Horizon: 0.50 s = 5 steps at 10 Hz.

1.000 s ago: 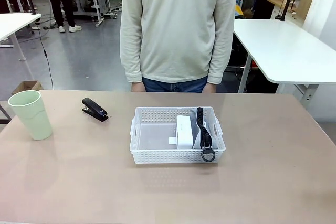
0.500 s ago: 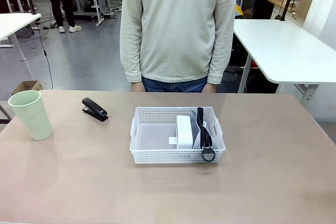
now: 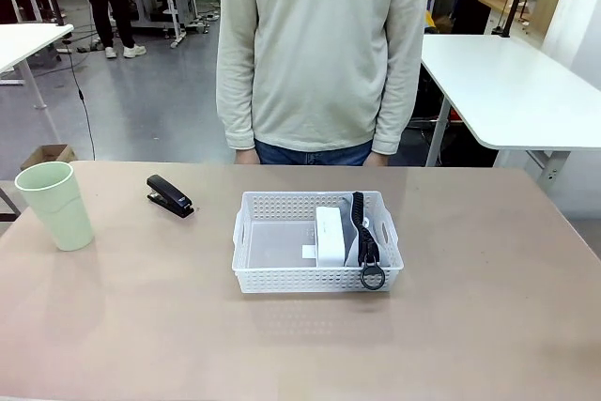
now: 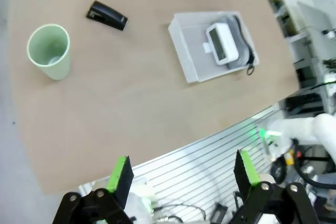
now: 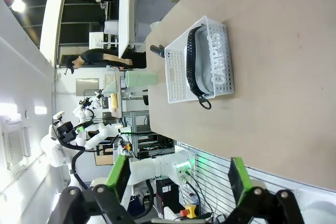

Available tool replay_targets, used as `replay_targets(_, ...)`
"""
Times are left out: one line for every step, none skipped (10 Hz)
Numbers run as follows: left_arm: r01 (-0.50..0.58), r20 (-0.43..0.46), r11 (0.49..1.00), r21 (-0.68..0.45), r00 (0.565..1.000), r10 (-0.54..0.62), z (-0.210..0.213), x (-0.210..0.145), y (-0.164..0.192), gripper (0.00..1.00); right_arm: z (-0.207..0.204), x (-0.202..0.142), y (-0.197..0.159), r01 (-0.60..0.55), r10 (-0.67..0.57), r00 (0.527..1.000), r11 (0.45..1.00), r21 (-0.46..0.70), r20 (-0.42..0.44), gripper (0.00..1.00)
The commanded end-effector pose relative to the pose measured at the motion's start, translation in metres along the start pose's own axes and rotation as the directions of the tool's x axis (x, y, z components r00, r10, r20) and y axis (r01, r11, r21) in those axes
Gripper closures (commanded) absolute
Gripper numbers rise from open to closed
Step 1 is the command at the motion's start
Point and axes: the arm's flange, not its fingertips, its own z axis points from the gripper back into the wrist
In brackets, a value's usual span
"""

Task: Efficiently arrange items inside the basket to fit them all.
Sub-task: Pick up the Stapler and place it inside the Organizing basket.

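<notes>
The white mesh basket (image 3: 282, 279) (image 4: 181, 45) (image 5: 178, 82) sits mid-table. Inside its right half a white boxy device (image 3: 329, 235) (image 4: 222, 43) stands beside a grey "CAMPUS" pouch (image 3: 373, 232) (image 5: 212, 69), whose black strap (image 3: 362, 243) hangs over the front rim. On the table to the left lie a small black stapler (image 3: 169, 195) (image 4: 107, 16) and, further left, an upright pale green cup (image 3: 55, 205) (image 4: 49, 51) (image 5: 140, 78). My left gripper (image 4: 181, 174) hangs open, high above the table's near edge. Also open and high up, off the table's right side, is my right gripper (image 5: 178, 179).
A person in a pale sweater (image 3: 319, 53) stands at the far edge with arms down. The basket's left half (image 3: 272, 243) holds nothing. Bare tabletop (image 3: 488, 269) stretches right of the basket and in front of it. White tables stand in the background.
The person's torso has shifted very slightly; nothing on the table has moved.
</notes>
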Motion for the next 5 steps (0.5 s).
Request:
replay_targets(0.002,-0.164,0.98,0.2,0.986,0.032,-0.053,0.045,-0.039,0.0,0.0,0.0,-0.002,-0.027,0.027,1.0,1.0,-0.004,-0.003,0.0)
replay_targets(-0.026,-0.216,0.966,0.257,0.973,0.084,-0.094,0.069,-0.039,0.0,0.0,0.0,-0.002,-0.027,0.027,1.0,1.0,-0.004,-0.003,0.0)
replay_targets(-0.104,-0.196,0.922,0.373,0.962,0.188,-0.134,0.086,-0.034,0.0,0.0,0.0,-0.002,-0.027,0.027,1.0,1.0,-0.004,-0.003,0.0)
replay_targets(-0.14,-0.146,0.879,0.457,0.963,0.229,-0.171,0.095,-0.027,0.0,0.0,0.0,-0.002,-0.027,0.027,1.0,1.0,-0.004,-0.003,0.0)
replay_targets(-0.14,-0.097,0.892,0.43,0.975,0.2,-0.196,0.096,-0.019,0.0,0.0,0.0,-0.002,-0.027,0.027,1.0,1.0,-0.004,-0.003,0.0)
